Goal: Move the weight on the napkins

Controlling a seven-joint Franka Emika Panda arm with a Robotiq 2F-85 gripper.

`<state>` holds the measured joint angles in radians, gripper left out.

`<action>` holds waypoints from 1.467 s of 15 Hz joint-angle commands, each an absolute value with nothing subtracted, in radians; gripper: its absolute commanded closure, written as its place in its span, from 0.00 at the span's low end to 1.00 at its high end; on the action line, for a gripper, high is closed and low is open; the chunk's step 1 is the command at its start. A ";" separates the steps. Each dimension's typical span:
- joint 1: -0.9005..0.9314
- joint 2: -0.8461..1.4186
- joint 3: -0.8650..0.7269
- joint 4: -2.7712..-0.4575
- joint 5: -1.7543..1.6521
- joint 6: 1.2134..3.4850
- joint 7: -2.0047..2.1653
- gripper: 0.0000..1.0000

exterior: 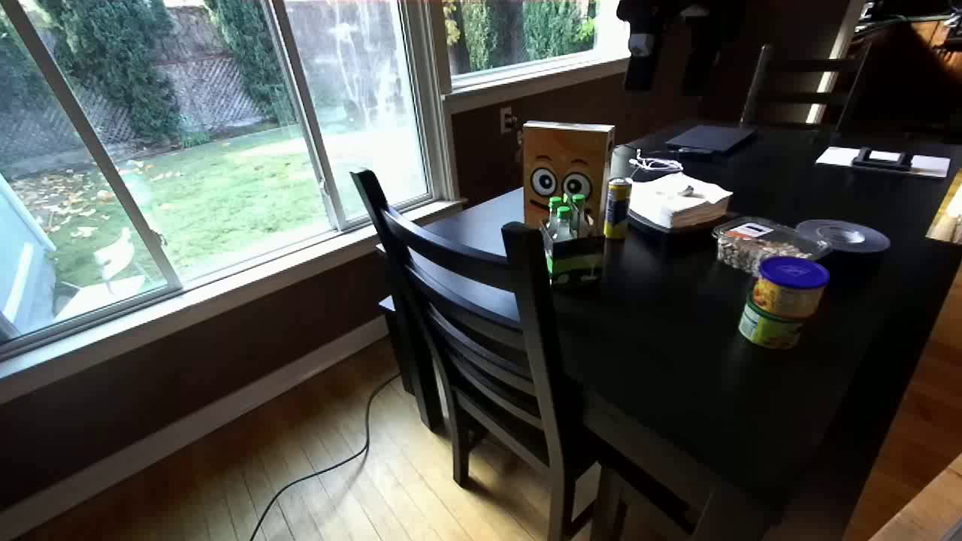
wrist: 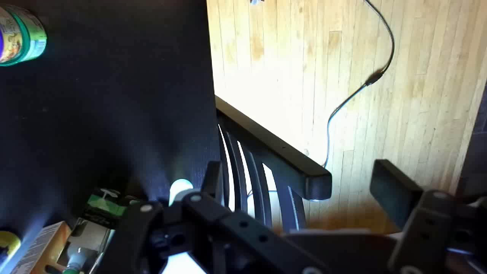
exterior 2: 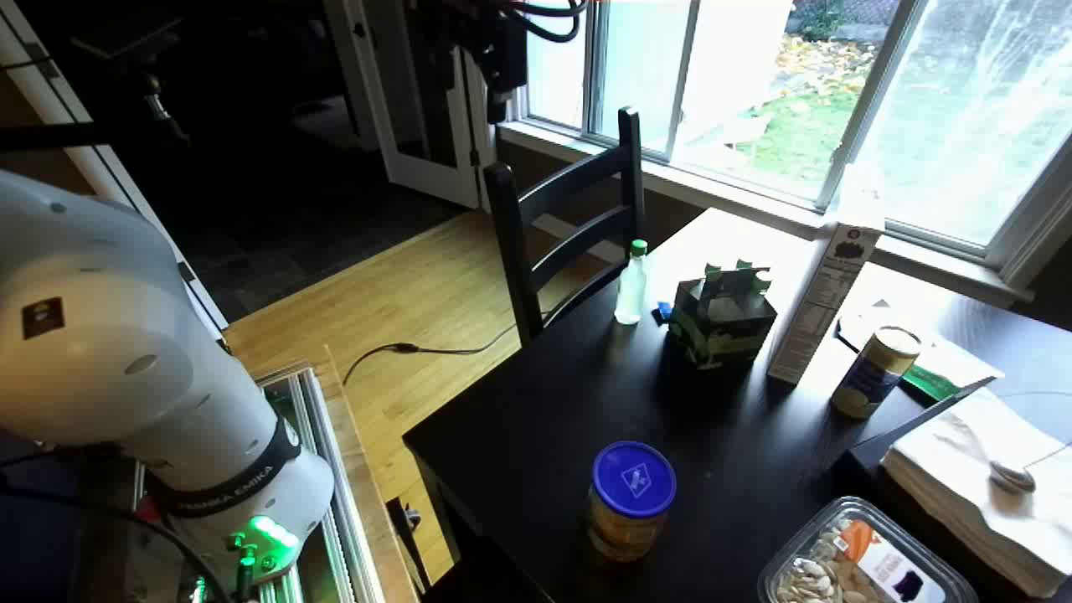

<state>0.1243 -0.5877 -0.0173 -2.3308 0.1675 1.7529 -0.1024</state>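
Black table (exterior 2: 519, 452), daylight from the window (exterior 2: 864, 105). Your gripper (wrist: 298, 177) is spread wide, chair back (wrist: 279, 150) visible between the fingers (wrist: 393, 190) in the wrist view. In an exterior view you've got, near to far: clear tub (exterior 2: 896, 561), napkins (exterior 2: 955, 486) with the small grey weight (exterior 2: 1012, 477) on top, box (exterior 2: 816, 318) beyond.

At the left edge we see a white robot arm (exterior 2: 218, 427); on a black table (exterior 2: 519, 461) stand a blue-lidded tub (exterior 2: 632, 502), a green-capped bottle (exterior 2: 631, 289), a bottle carrier (exterior 2: 722, 322), a tall box (exterior 2: 825, 306) and a can (exterior 2: 875, 371). Toward the right, a grey weight (exterior 2: 1012, 478) rests on white napkins (exterior 2: 967, 481) near a clear container (exterior 2: 888, 561).
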 commanded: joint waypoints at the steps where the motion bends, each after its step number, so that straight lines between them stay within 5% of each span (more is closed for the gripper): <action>1: 0.108 -0.587 -0.005 -2.327 0.174 1.748 -0.109 0.00; 12: 0.008 -0.457 -0.127 -2.273 0.102 1.803 -0.221 0.00; 22: -0.168 0.008 -0.322 -2.019 -0.090 2.025 -0.559 0.00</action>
<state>-0.1220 -0.1525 -0.3077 -2.1434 -0.0522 1.9470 -0.4848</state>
